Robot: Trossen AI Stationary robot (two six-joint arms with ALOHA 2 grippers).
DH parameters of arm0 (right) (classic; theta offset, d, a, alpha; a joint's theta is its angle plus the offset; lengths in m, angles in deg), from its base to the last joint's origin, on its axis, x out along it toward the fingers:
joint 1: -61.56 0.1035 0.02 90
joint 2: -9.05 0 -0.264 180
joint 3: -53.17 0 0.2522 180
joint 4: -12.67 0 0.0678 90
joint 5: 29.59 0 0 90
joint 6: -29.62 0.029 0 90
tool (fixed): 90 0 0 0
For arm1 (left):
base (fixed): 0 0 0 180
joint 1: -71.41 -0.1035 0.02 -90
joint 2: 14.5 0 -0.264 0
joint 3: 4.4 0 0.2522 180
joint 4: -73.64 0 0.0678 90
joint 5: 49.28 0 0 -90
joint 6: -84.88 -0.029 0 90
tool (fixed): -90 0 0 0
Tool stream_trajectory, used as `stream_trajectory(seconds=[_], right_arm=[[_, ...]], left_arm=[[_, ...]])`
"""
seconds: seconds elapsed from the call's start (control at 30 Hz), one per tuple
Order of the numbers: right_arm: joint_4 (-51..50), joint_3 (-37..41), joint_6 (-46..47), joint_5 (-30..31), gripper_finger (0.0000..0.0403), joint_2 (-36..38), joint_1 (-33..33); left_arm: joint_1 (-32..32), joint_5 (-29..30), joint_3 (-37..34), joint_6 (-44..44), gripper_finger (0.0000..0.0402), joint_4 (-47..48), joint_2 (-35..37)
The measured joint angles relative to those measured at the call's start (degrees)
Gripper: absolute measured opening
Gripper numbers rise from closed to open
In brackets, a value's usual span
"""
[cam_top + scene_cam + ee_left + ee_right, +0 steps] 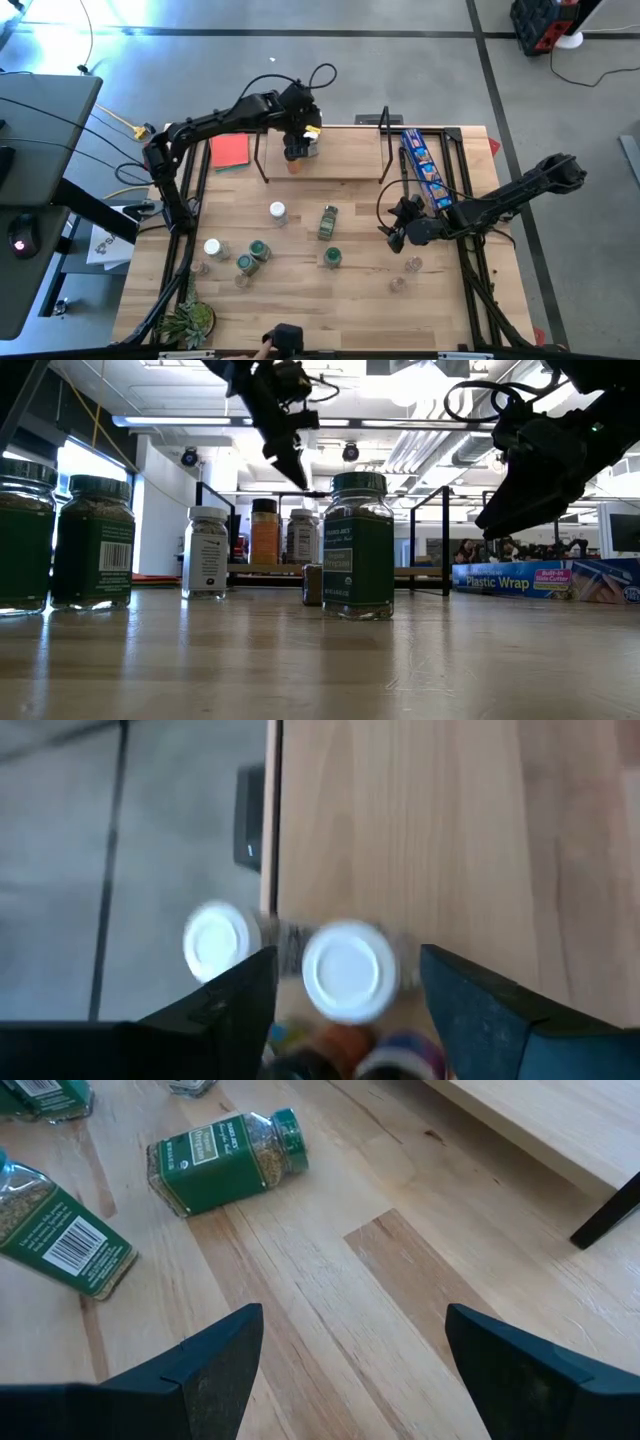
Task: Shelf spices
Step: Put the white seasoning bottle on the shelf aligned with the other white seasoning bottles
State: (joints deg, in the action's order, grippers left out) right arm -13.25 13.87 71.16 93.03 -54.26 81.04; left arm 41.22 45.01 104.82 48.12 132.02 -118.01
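The shelf (330, 150) is a low light-wood board at the table's far side. On its left part stand a white-lidded spice jar (345, 970), a second white-lidded jar (215, 942) and an orange jar (264, 532). My left gripper (348, 955) hangs open just above them, one finger on either side of the first white lid and apart from it. More spice jars stand on the table, and one green-lidded jar (225, 1160) lies on its side. My right gripper (352, 1315) waits open over the bare tabletop at the right.
A long blue packet (425, 170) lies by the shelf's right end and a flat red square (230, 152) by its left end. Jars (258, 250) cluster at the near left, two clear ones (413, 264) at the near right. A small plant (188, 322) sits at the near left corner.
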Motion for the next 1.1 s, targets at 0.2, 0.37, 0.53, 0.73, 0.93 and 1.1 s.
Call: stream_trajectory(seconds=[0.2, 0.37, 0.53, 0.73, 0.93, 1.1], right_arm=[[1.09, 0.00, 0.00, 0.36, 0.0307, 0.01, 0.01], [2.10, 0.00, -0.02, 0.39, 0.0307, 0.00, 0.00], [3.93, 0.00, -0.45, 2.38, 0.0307, 0.00, -0.09], [15.30, 0.00, -6.74, 3.30, 0.0307, -0.31, -4.05], [24.26, -1.70, -16.42, -1.04, 0.0307, -2.32, -11.46], [24.57, -8.76, -27.03, -5.98, 0.0307, -7.82, -17.76]], left_arm=[[-0.52, 0.97, -0.04, 0.49, 0.0180, 1.88, -2.33], [-0.56, 0.97, -0.07, 0.52, 0.0144, 0.59, -3.99], [-0.66, 0.97, -0.07, 2.57, 0.0123, -2.17, -4.40], [-0.64, 1.17, -0.09, 5.67, 0.0115, -4.46, -4.43], [0.04, 6.79, -0.09, 7.20, 0.0115, -3.48, -3.79], [0.83, 17.03, 0.17, 8.76, 0.0115, 1.33, -1.79]])
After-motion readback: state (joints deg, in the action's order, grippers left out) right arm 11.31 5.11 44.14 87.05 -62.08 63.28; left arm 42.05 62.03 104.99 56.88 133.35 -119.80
